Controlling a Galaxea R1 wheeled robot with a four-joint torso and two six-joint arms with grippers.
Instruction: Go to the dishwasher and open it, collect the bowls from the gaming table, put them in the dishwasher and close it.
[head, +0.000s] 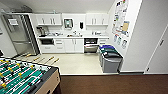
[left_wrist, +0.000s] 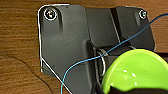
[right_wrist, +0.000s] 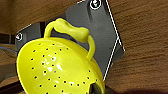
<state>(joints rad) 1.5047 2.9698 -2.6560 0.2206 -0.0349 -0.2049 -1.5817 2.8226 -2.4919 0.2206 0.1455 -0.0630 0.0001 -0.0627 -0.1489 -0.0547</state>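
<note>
Your left hand (left_wrist: 113, 88) is down at the edge of the left wrist view with a lime-green bowl (left_wrist: 135, 70) right against it; a dark part of the hand overlaps the bowl's near rim, so it looks held, though you cannot make out the fingers themselves. A thin blue cable (left_wrist: 100, 56) loops across your dark base, and brown wood-grain floor (left_wrist: 20, 45) lies behind it all. Over to the right wrist view: your right hand (right_wrist: 96, 88) has a yellow perforated bowl (right_wrist: 55, 67) pressed against it, dotted with small holes and carrying a looped handle (right_wrist: 72, 31) on its rim; a dark finger tip (right_wrist: 95, 87) meets the bowl's lower rim, so it reads as gripped, and the same brown wood floor shows behind. Now the head view: you are looking into a kitchenette from the dark wood floor. The dishwasher (head: 90, 45) sits under the back counter (head: 72, 37), its door dropped part-way with the dark inside showing above the steel front. White cabinets (head: 72, 45) flank it, a tall steel fridge (head: 18, 35) stands far left, and grey bins (head: 111, 61) with blue and green lids line the right wall. The table-football table (head: 25, 77), green field and rods, fills your near left corner.
</note>
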